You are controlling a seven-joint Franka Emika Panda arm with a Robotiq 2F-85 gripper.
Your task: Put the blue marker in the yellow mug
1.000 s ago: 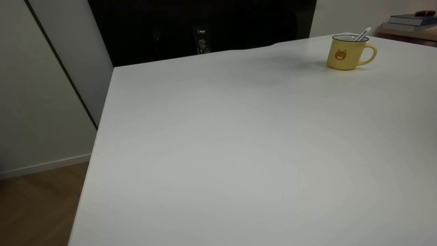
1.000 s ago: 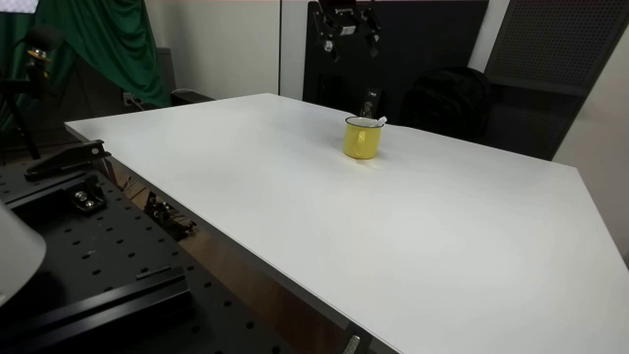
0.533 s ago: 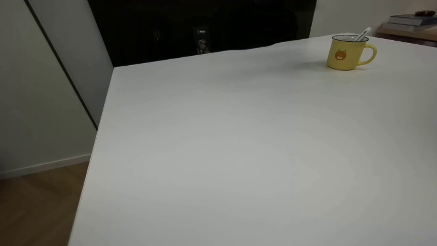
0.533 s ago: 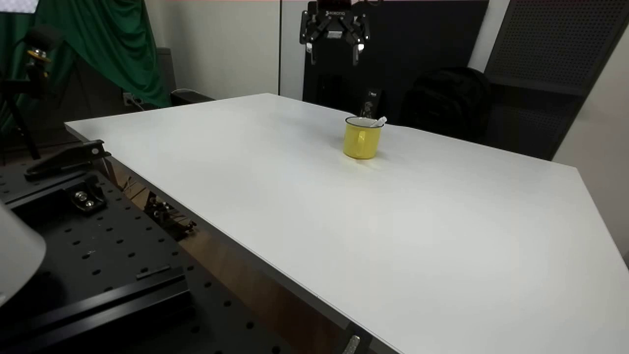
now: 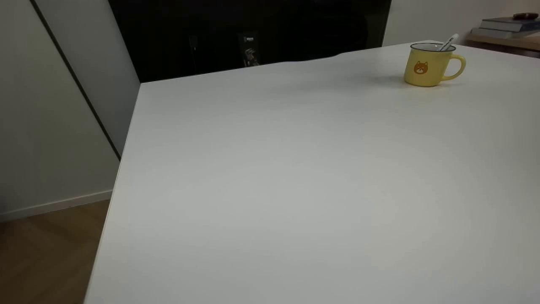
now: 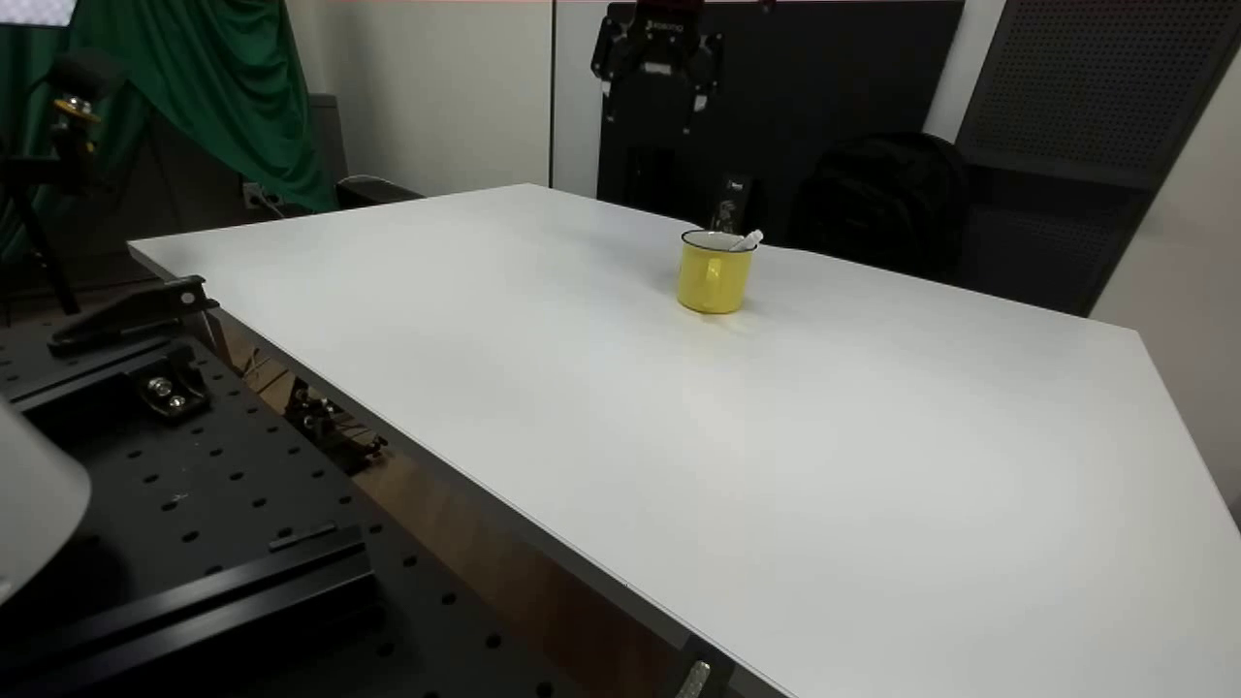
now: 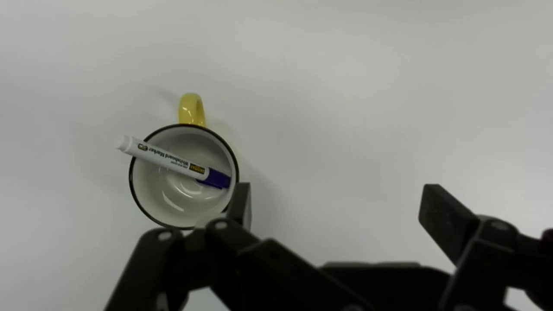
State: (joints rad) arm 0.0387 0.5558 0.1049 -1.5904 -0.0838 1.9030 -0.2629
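The yellow mug (image 5: pixel 427 67) stands upright on the white table and shows in both exterior views (image 6: pixel 713 283). The wrist view looks down into its pale inside (image 7: pixel 151 192). The blue marker (image 7: pixel 166 160) leans inside the mug, its blue cap end down against the inner wall and its white end sticking out over the rim. The white end also shows in both exterior views (image 5: pixel 449 41) (image 6: pixel 748 239). My gripper (image 6: pixel 648 118) is open and empty, high above the table. In the wrist view its fingers (image 7: pixel 339 207) are wide apart, and the left one overlaps the mug's rim in the picture.
The white table (image 6: pixel 543 407) carries the mug. A black perforated mounting plate (image 6: pixel 223 504) lies along the table's near edge in an exterior view. Books (image 5: pixel 506 26) lie on a surface beyond the table. A black backpack (image 6: pixel 882 204) stands behind the table.
My gripper has moved left in an exterior view over the last second and turned, staying open and high. The mug and marker have not moved.
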